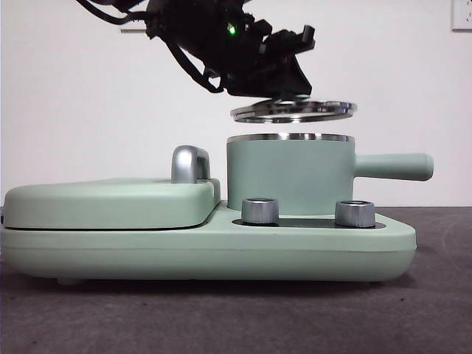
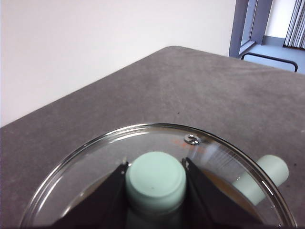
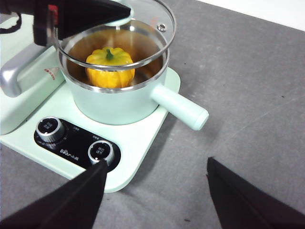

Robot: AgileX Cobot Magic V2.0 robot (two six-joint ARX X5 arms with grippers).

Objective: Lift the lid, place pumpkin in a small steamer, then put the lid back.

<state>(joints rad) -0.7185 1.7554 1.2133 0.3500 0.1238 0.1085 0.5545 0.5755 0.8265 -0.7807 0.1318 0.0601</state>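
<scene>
Pumpkin (image 3: 109, 67), small, ribbed, glossy yellow-orange with a short green stem, sits inside the small mint-green steamer pot with a steel rim (image 3: 114, 102); only the right wrist view looks down into the pot and shows it, while the front view sees just the pot's closed wall (image 1: 289, 173).

Going left to right in the front view: a wide flat mint-green griddle cover (image 1: 103, 203) with a chrome handle (image 1: 189, 164) lies on the left of the long mint-green appliance base (image 1: 206, 254). Next come two silver knobs (image 1: 259, 210) at the base's front, with the pot standing behind them and its straight mint-green side handle (image 1: 391, 167) pointing right.

Above the pot, apart from its rim and slightly tilted, hangs the round clear glass lid with a shiny steel rim (image 1: 293, 111). The left gripper (image 1: 284, 55) comes in dark from the upper left. Its wrist view alone shows the grasp: the two black jaws press on either side of the lid's mint-green knob (image 2: 155, 181).

The right gripper (image 3: 155, 191) hovers near the base over the grey table (image 3: 248, 95), jaws spread wide and holding nothing.
</scene>
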